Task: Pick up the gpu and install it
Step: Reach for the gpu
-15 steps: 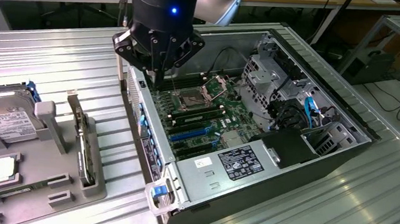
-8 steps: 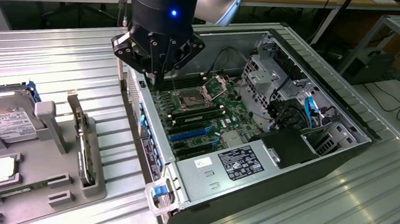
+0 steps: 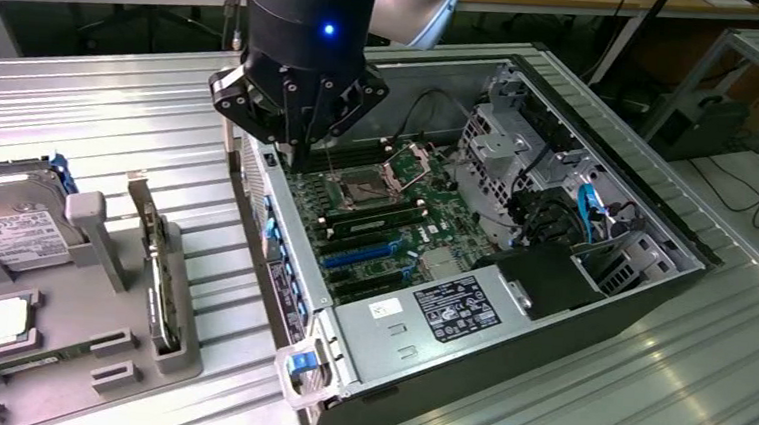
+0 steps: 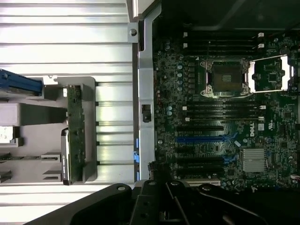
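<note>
The gpu (image 3: pixel 165 288) stands on edge in a grey holder (image 3: pixel 89 353) on the counter (image 3: pixel 119 104) beside the open case (image 3: pixel 697 257). Its long axis runs parallel to the case wall, with the silver bracket at the end farther from the exterior camera. The fingers (image 3: pixel 301 142), pressed together and empty, hang over that wall, apart from the card. The wrist view looks down on the card's green edge and the case's blue slots (image 4: pixel 201 139); the exterior view takes in the hard drive (image 3: pixel 4 231) by the holder.

Shiny ribbed metal table (image 3: pixel 93 112)
</note>
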`<action>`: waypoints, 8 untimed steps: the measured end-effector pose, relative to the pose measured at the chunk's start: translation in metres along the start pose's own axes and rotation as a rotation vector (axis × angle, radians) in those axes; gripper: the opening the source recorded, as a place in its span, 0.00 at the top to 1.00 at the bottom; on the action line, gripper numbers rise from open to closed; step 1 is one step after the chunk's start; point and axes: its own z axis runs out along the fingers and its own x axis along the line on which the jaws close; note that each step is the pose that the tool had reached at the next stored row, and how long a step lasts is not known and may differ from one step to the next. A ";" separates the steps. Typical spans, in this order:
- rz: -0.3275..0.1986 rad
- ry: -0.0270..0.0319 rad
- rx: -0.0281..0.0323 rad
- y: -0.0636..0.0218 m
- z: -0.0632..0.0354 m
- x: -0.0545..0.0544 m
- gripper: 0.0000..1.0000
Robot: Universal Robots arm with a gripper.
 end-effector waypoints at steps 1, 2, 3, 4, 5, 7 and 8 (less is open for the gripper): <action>0.000 0.0000 -0.0001 -0.0006 0.0000 0.000 0.89; -0.001 0.0001 -0.0001 -0.0010 -0.0001 0.001 0.89; -0.001 0.0001 0.0000 -0.0014 -0.0002 0.001 0.89; -0.001 0.0001 -0.0001 -0.0020 -0.0002 0.001 0.89; -0.002 0.0002 -0.0001 -0.0027 -0.0002 0.002 0.89; -0.002 0.0002 -0.0002 -0.0038 -0.0003 0.002 0.89; -0.002 0.0002 -0.0002 -0.0044 -0.0004 0.002 0.89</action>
